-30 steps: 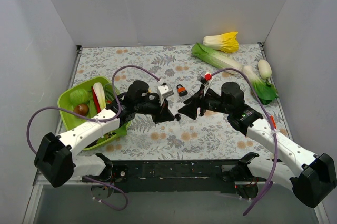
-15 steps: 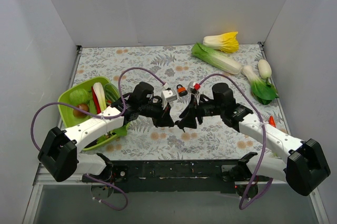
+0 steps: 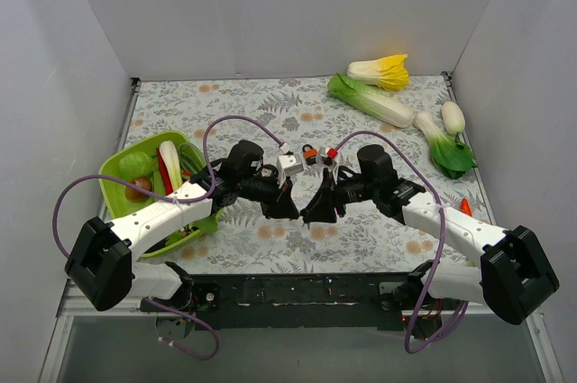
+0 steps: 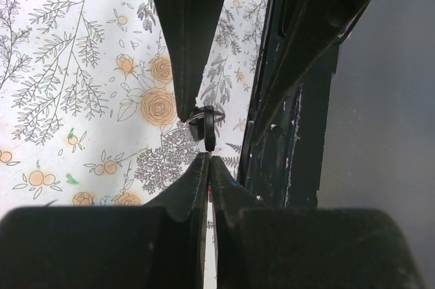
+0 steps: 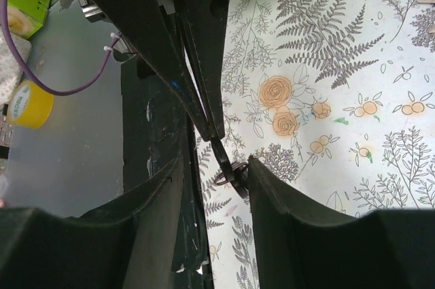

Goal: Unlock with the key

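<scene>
My left gripper (image 4: 207, 160) is shut on the key (image 4: 208, 131), a small black-headed key with a thin ring that sticks out past its tips. In the right wrist view the key (image 5: 227, 164) hangs from the left fingers (image 5: 204, 92), which come in from above. My right gripper (image 5: 216, 164) is open, its jaws on either side of the key bunch, the right finger close to the ring. In the top view the left gripper (image 3: 289, 210) and right gripper (image 3: 312, 213) meet tip to tip near the table's front edge. The orange padlock (image 3: 310, 154) lies behind them.
A green basket (image 3: 113, 186) of vegetables sits at the left. A napa cabbage (image 3: 370, 99), a yellow-leafed cabbage (image 3: 380, 69), a bok choy (image 3: 446, 144) and a white radish (image 3: 453, 116) lie at the back right. The black front rail (image 4: 285, 153) is some way in front of the grippers.
Both grippers have come together and nearer the front edge. The right gripper has moved toward the front until its open jaws stand around the key held by the left gripper.
</scene>
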You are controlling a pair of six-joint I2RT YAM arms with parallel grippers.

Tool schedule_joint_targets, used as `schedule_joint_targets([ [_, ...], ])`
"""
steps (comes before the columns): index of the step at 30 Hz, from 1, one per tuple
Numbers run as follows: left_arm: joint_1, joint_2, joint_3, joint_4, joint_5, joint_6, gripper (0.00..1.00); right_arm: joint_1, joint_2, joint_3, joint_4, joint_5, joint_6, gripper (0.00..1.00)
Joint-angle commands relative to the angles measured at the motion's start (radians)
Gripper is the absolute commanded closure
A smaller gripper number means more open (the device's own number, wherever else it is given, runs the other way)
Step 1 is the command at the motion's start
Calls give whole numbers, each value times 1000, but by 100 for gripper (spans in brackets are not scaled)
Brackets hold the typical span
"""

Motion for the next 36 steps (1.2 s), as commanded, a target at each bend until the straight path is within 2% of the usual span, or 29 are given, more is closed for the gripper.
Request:
schedule_joint_targets([
  [1,-5,-13,47,-18,38,18,100,-4,-6,-9,65,-8,-14,50],
  [6,-5,-11,48,-18,49,18,100,-4,-15,-10,71,-7,-22,49],
  [11,-5,-5,48,-24,60,18,100,-4,-15,-10,79,-18,-20,53],
  [14,-5,-1,51,-28,60,19,100,-4,-20,-6,85,-12,-19,60],
  [15,-5,-1,51,-28,60,19,100,-6,-18,-3,85,-15,-19,68],
  [18,-5,-2,53,-28,54,19,100,-4,-5,1,88,-33,-17,80],
  [24,-5,-16,50,-10,29,12,100,-4,17,-12,102,-70,-8,99],
  [28,-5,-40,42,33,-47,-28,98,-4,0,-32,134,-73,20,99],
  [29,-5,-48,36,59,-66,-45,91,-4,-11,-38,163,-70,35,99],
  [31,-5,-79,28,91,-100,-88,54,-4,-26,-62,193,-37,82,99],
  [32,-4,-93,22,123,-124,-97,43,-6,-41,-71,209,-21,95,99],
  [33,-2,-126,7,140,-138,-116,25,-6,-52,-90,239,14,108,99],
  [36,13,-191,-33,218,-210,-160,8,-7,-100,-130,334,86,180,99],
])
